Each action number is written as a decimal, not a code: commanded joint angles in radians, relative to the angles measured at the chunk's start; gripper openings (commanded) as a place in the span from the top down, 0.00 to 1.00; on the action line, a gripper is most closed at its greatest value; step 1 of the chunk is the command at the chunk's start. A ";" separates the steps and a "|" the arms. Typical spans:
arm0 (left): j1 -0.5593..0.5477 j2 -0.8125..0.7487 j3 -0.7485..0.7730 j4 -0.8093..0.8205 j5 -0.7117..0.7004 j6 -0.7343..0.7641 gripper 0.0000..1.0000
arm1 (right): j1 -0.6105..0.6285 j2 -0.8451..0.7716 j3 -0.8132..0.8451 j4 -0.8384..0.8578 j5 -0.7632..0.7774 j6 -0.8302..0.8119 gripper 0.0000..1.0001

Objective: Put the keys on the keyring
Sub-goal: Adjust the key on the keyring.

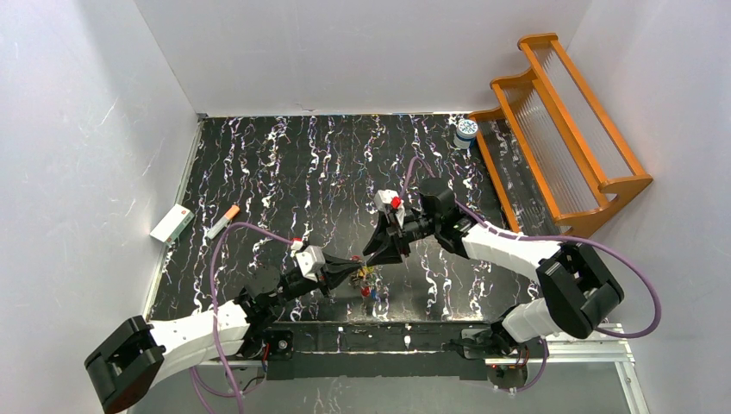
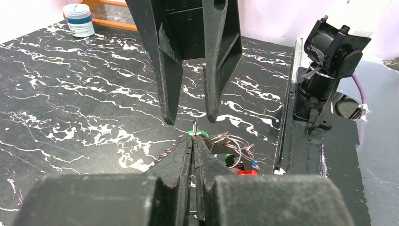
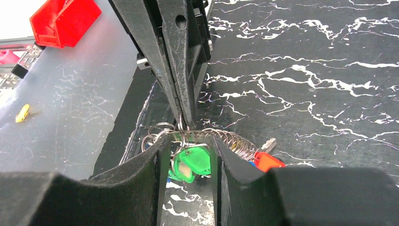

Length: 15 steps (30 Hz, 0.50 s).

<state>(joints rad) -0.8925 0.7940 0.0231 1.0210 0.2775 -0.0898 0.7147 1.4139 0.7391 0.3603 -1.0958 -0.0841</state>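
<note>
The keyring [image 3: 235, 141] is a bunch of thin metal loops held in the air near the table's front edge, seen from above as a small cluster [image 1: 369, 283]. The keys on it include a green-headed one [image 3: 195, 160] and a red-headed one [image 3: 268, 160]. My left gripper [image 2: 194, 141] is shut on a thin wire loop [image 2: 194, 133] of the ring, its tips [image 3: 182, 123] pinching it from the side. My right gripper [image 3: 188, 141] is open and straddles the green key without a firm grip. In the left wrist view its two fingers [image 2: 167, 94] hang just over the pinched loop.
A white-and-blue jar [image 1: 466, 131] stands at the back right beside an orange wooden rack [image 1: 560, 129]. On the left lie a white box [image 1: 171, 223] and an orange-tipped stick [image 1: 222, 222]. The black base rail [image 1: 379, 336] runs just in front of the keys.
</note>
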 commanded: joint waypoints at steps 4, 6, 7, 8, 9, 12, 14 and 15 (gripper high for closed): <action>-0.002 0.006 0.007 0.072 0.009 -0.002 1.00 | 0.009 0.018 -0.017 0.082 -0.043 0.013 0.56; -0.003 0.008 0.008 0.073 0.009 -0.002 1.00 | 0.013 0.023 -0.018 0.089 -0.041 0.015 0.56; -0.002 0.008 0.008 0.072 0.010 -0.002 1.00 | 0.013 0.026 -0.017 0.096 -0.041 0.017 0.59; -0.001 0.008 0.008 0.072 0.012 -0.002 1.00 | 0.013 0.030 -0.017 0.101 -0.042 0.020 0.62; -0.002 0.008 0.009 0.072 0.012 -0.002 1.00 | 0.014 0.033 -0.015 0.106 -0.044 0.025 0.65; -0.002 0.011 0.009 0.072 0.012 -0.002 1.00 | 0.016 0.044 -0.009 0.125 -0.054 0.042 0.82; -0.002 0.013 0.009 0.074 0.010 -0.002 1.00 | 0.019 0.048 -0.005 0.123 -0.062 0.047 0.94; -0.003 0.015 0.009 0.073 0.009 -0.002 1.00 | 0.019 0.048 -0.003 0.122 -0.064 0.048 0.99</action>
<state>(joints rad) -0.8925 0.8101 0.0231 1.0245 0.2787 -0.0906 0.7265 1.4555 0.7235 0.4297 -1.1286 -0.0532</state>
